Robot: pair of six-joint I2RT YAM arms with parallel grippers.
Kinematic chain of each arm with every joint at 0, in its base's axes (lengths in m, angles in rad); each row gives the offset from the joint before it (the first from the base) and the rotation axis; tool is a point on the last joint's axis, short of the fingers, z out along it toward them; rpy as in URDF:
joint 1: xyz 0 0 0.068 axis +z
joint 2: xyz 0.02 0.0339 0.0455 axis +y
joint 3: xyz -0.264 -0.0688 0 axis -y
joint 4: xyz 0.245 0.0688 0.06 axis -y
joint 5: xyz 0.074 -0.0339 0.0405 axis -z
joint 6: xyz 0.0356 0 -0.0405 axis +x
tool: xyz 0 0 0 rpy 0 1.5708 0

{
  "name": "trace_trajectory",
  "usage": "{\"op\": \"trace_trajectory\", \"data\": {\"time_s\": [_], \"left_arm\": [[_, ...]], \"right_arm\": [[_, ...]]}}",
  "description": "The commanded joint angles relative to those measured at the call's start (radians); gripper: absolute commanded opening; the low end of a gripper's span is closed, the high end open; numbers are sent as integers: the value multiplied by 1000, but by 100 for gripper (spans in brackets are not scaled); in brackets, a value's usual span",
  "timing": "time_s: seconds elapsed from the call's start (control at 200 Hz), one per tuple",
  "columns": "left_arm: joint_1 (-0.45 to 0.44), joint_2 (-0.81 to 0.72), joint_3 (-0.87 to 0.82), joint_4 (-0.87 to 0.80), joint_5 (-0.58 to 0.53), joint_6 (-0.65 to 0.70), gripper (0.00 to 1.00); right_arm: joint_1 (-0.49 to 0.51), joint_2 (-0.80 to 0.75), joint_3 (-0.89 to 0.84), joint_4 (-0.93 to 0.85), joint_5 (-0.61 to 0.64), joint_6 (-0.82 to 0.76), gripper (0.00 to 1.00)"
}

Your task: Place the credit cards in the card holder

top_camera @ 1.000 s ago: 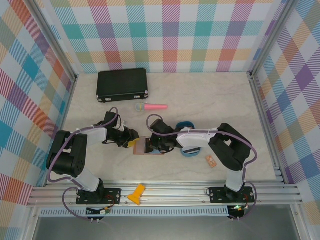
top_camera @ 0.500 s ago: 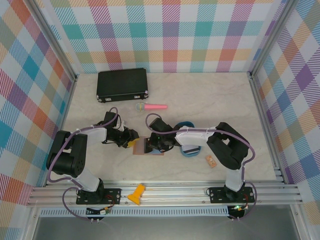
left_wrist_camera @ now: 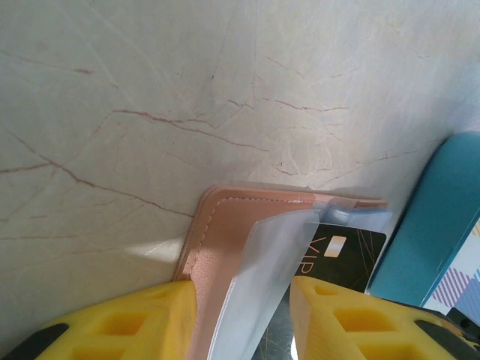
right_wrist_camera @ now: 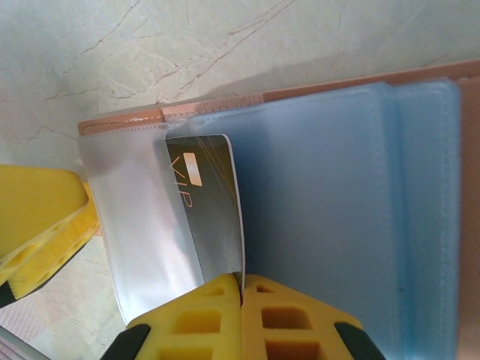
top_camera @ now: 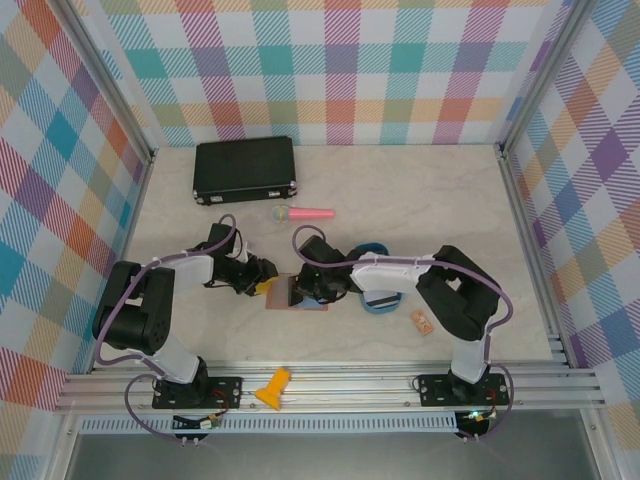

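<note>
A pale marbled table (top_camera: 420,200) sat inside plaid walls (top_camera: 340,70). Close to the arm bases the two grippers met over the card holder (top_camera: 282,300), which lay open and flat: the left gripper (top_camera: 262,284) at its left edge, the right gripper (top_camera: 308,291) over its middle. The right wrist view gave what the overhead could not. There the right gripper (right_wrist_camera: 241,281) was pinched tight on the near edge of a dark VIP card (right_wrist_camera: 206,202), whose left long side lay under a clear sleeve (right_wrist_camera: 135,225) beside the holder's grey-blue pockets (right_wrist_camera: 337,187). The card's long axis ran away from the fingers, slightly tilted. In the left wrist view the left gripper (left_wrist_camera: 240,289) stood with jaws apart, the holder's pink leather edge (left_wrist_camera: 225,240) and the sleeve between them. Just beyond lay the blue tray (top_camera: 380,306), and farther back the black case (top_camera: 245,168).
</note>
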Motion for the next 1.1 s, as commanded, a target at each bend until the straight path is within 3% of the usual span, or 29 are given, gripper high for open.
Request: {"op": "trace_trajectory", "data": {"time_s": [0.0, 0.3, 0.76, 1.095], "left_arm": [[0, 58, -34, -118, -104, 12, 41], [2, 71, -28, -118, -102, 12, 40], [0, 64, -32, -134, -118, 19, 40], [0, 65, -30, -139, -125, 22, 40]], "right_arm": [[38, 21, -46, -85, 18, 67, 0], [43, 56, -15, -129, 2, 55, 0], [46, 145, 44, -47, -83, -32, 0], [46, 55, -48, -15, -7, 3, 0]]}}
